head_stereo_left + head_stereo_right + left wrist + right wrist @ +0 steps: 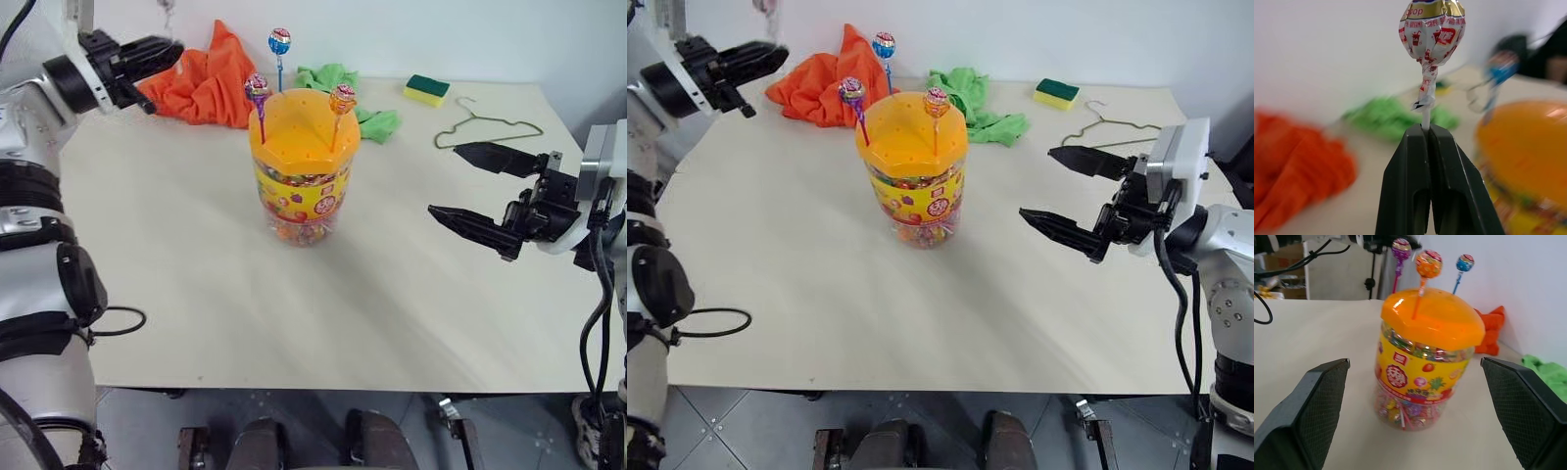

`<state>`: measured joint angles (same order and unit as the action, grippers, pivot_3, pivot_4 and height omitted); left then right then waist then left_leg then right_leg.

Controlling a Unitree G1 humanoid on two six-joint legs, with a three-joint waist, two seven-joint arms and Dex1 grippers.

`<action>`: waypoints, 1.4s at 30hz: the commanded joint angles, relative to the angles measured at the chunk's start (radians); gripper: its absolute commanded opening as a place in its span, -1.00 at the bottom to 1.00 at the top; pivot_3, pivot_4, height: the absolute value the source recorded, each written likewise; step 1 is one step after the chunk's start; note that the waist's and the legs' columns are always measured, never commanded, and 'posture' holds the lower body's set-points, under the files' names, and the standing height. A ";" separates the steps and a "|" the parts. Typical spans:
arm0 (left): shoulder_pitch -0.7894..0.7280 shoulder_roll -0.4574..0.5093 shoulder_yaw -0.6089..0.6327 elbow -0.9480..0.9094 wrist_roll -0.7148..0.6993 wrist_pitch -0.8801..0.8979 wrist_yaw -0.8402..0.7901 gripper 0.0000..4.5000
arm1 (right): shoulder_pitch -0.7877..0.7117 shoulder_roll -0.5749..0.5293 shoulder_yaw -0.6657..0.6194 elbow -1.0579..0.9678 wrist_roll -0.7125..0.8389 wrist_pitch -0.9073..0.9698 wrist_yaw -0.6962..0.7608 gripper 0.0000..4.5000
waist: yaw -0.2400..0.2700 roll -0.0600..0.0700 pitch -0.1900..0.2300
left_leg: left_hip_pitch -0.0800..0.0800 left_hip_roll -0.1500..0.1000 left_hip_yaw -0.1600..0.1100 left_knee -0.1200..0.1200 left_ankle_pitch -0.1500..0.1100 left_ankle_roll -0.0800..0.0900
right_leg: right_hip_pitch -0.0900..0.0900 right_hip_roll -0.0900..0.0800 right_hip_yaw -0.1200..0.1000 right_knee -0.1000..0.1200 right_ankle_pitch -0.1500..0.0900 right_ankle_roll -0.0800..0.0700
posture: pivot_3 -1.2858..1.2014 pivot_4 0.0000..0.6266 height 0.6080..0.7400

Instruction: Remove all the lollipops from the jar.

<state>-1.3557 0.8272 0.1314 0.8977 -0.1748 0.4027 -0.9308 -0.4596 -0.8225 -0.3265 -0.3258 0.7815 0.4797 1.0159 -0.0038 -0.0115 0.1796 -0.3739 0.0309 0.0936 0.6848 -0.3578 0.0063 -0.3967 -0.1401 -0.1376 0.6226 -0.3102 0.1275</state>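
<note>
A: What is recorded nearest the robot?

B: The right gripper (468,186) is held above the table (392,304), right of the jar (301,171), with its fingers spread wide and nothing between them.

A: And the jar?

B: It is stood upright mid-table. Three lollipops are planted in its orange lid (304,125): a purple lollipop (257,88), an orange lollipop (342,99) and a blue lollipop (279,42).

A: Further back?

B: The left gripper (157,51) is raised at the far left, before an orange cloth (211,83). Its fingers (1415,166) are clamped on the stick of a white-wrapped lollipop (1432,30). A green cloth (338,83), a sponge (427,90) and a wire hanger (487,126) are noted beyond.
</note>
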 commanded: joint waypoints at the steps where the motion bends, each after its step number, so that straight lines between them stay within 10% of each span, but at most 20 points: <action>1: 0.089 0.076 -0.030 -0.135 0.072 0.212 0.114 -0.98 | -0.020 -0.024 -0.014 0.016 0.009 -0.018 0.034 1.00 | 0.000 0.000 0.000 | 0.000 0.000 0.000 0.000 0.000 0.000 | 0.000 0.000 0.000 0.000 0.000 0.000 | 0.03 -0.52 1.00; 10: 0.385 0.169 -0.106 -0.331 0.153 0.735 0.247 -0.98 | -0.079 0.012 0.053 0.072 -0.019 -0.037 0.059 1.00 | 0.004 -0.001 0.001 | 0.000 0.000 0.000 0.001 0.000 0.000 | 0.000 0.000 0.001 0.002 0.000 0.000 | 0.03 -0.52 1.00; 17: 0.424 0.177 -0.159 -0.315 0.167 0.814 0.277 -0.98 | -0.118 0.025 0.088 0.113 -0.040 -0.056 0.080 1.00 | 0.005 -0.001 0.001 | 0.000 0.000 0.000 0.001 0.000 0.000 | 0.000 0.000 0.002 0.003 0.000 0.000 | 0.03 -0.52 1.00; 32: 0.333 0.291 -0.226 -0.544 0.092 0.917 0.133 0.92 | -0.095 0.021 0.072 0.097 -0.032 -0.062 0.084 1.00 | 0.009 -0.002 0.001 | 0.000 0.000 0.000 0.001 0.000 0.000 | -0.001 0.000 0.002 0.003 0.000 0.000 | 0.03 -0.52 1.00; 42: 0.396 0.064 0.148 -0.799 -0.252 0.507 -0.077 0.99 | -0.088 0.007 0.048 0.089 -0.032 -0.062 0.078 1.00 | 0.010 -0.002 0.001 | -0.001 0.001 0.000 0.005 0.000 0.000 | -0.001 -0.001 0.003 0.004 0.000 0.000 | 0.03 -0.52 1.00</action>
<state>-0.9706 0.8915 0.2071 0.1455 -0.3692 1.0208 -0.9648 -0.5452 -0.7923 -0.2370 -0.2043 0.7442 0.4344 1.0973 0.0067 -0.0137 0.1805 -0.3745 0.0316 0.0936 0.6908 -0.3580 0.0064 -0.3973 -0.1407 -0.1350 0.6271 -0.3102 0.1274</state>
